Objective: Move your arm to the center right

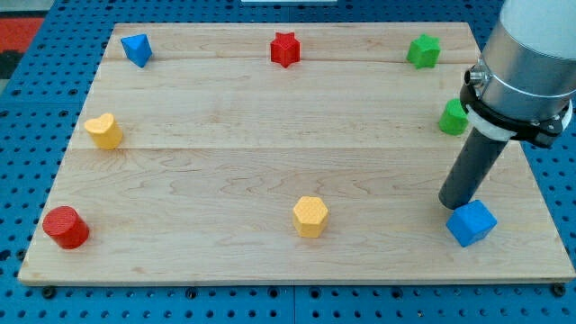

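My tip (454, 204) rests on the wooden board (270, 153) near its right edge, in the lower right part of the view. It stands just up-left of a blue cube (472, 222) and looks close to touching it. A green block (454, 117) lies above the tip, partly hidden by the arm. The rod is dark and leans up to the right into the grey arm body (526, 54).
A green star-like block (423, 50) sits at the top right, a red star (285, 49) at the top middle, a blue block (137, 49) at the top left. A yellow heart-like block (104, 131) lies at the left, a red cylinder (66, 227) at the bottom left, a yellow hexagon (310, 216) at the bottom middle.
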